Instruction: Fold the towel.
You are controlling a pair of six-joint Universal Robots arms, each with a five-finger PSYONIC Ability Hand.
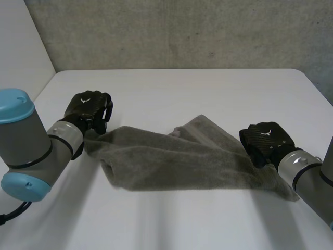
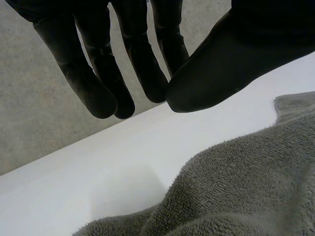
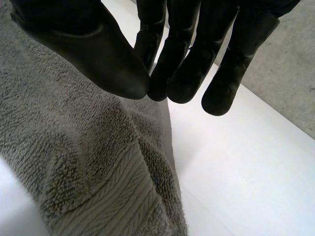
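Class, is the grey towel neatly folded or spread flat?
Neither: the towel lies bunched on the table, with raised ridges and uneven edges.

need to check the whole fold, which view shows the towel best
The head view: nearly the whole grey towel lies rumpled on the table, spanning from the left hand to the right hand. The left wrist view gives a bunched part beneath that hand; the right wrist view a close stretch with its ribbed band.

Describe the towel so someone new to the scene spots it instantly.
On the white table, look between the left hand and the right hand. The towel lies rumpled there, reaching from one to the other. It is grey and fuzzy; its neighbours are hard and black.
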